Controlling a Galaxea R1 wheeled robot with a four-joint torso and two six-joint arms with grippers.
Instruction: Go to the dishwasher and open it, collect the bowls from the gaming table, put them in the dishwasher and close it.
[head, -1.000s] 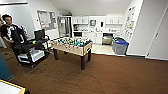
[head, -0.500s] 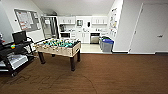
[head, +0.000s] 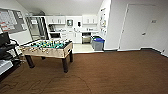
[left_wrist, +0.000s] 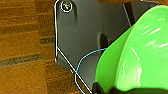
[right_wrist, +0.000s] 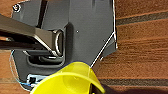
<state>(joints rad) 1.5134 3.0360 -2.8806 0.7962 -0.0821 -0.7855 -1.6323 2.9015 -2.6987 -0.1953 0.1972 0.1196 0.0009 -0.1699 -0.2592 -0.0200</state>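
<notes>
Dishwasher (head: 86, 38) looks no nearer than before; pincers carry green bowl (left_wrist: 135, 55), yellow bowl (right_wrist: 67, 80).

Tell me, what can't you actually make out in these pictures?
- Green bowl, left wrist view: cut off by the picture's edges; what grips it is unclear.
- Yellow bowl, right wrist view: its lower part is cut off by the edge; fingers not discernible.
- Dishwasher, head view: far off and blurred, so open or closed cannot be told.
- Noticeboard, head view: blurred.

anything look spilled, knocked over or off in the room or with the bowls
Nothing stands out. The green bowl and yellow bowl look intact, the football table stands level, and the wood floor shows no spill.
</notes>
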